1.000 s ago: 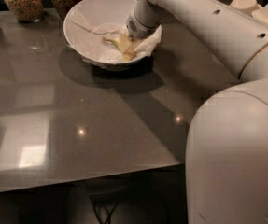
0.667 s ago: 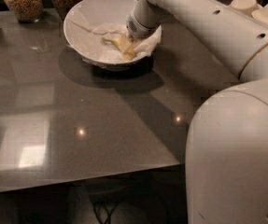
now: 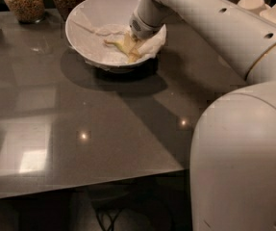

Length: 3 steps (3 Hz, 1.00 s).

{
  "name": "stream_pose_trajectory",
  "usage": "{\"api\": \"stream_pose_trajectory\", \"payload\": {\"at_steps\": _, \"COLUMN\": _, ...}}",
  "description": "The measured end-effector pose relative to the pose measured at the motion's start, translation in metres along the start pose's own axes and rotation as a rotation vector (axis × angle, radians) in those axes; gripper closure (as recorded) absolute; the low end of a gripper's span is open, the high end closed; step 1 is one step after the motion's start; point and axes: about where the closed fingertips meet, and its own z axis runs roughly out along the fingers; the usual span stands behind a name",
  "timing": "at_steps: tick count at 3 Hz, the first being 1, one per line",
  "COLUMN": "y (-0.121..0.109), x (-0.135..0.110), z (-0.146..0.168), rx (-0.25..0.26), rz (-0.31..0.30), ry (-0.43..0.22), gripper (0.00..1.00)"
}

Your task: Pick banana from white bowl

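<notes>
The white bowl stands on the dark table at the back, lined with crumpled white paper. The small yellow banana lies inside it towards the right, its thin stem pointing left. My gripper reaches down into the bowl from the right and sits right at the banana's body, covering part of it. The wrist hides how the gripper meets the banana.
Two glass jars of grains stand behind the bowl at the back left. Stacked cream bowls and plates sit at the back right. My white arm and base fill the right side. The table's front edge runs below.
</notes>
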Motion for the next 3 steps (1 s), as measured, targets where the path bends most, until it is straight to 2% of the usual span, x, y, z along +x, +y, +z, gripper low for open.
{"api": "stream_pose_trajectory", "payload": {"at_steps": 2, "y": 0.001, "x": -0.027, "z": -0.033, "rx": 0.050, "rz": -0.073, "ry": -0.050, "gripper": 1.00}}
{"api": "stream_pose_trajectory", "payload": {"at_steps": 3, "y": 0.002, "x": -0.030, "z": -0.038, "rx": 0.055, "rz": -0.081, "ry": -0.057, "gripper": 0.81}}
